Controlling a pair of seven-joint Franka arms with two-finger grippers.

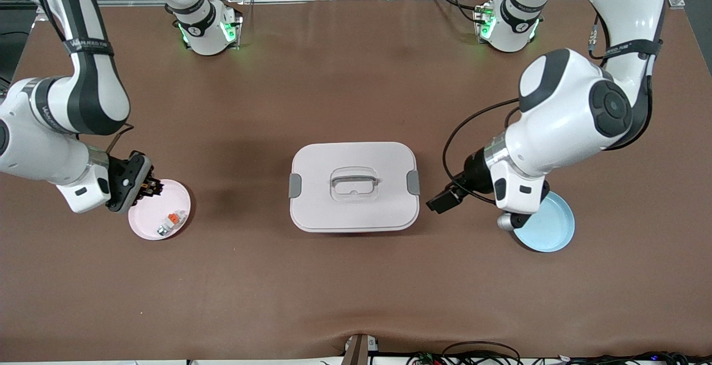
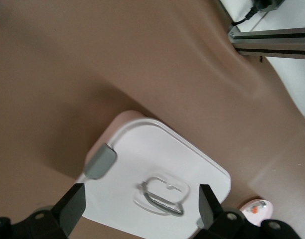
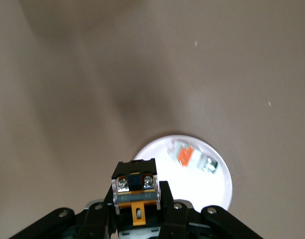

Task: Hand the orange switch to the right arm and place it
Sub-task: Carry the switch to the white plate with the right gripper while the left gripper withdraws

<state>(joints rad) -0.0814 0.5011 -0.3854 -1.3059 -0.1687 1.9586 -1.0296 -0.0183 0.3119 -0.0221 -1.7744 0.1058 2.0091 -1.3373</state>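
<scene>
Over at the right arm's end of the table, the right gripper [image 3: 137, 199] is clamped tight on the orange switch [image 3: 136, 191], hanging well above the rim of the pink plate [image 1: 139, 227] on the side farther from the front camera. So the drop spot is basically straight under the claw, slightly nearer the camera. The switch is stubby. Its longer axis seems to run out along the fingers, with the black end and its two screws poking out past the tips and the orange band and tab sitting back between them, tilted down toward the plate. One catch: a whitish part with an orange tab [image 1: 169, 221] is lying on the plate's nearer half, so I'd say the release wants the bare patch beside it. The left gripper [image 2: 141, 204] is moving with its fingers wide apart and empty by the blue plate [image 1: 550, 231], looking across at the lidded box [image 1: 354, 187]. It's well apart from the switch, so the right arm is the nearer one.
</scene>
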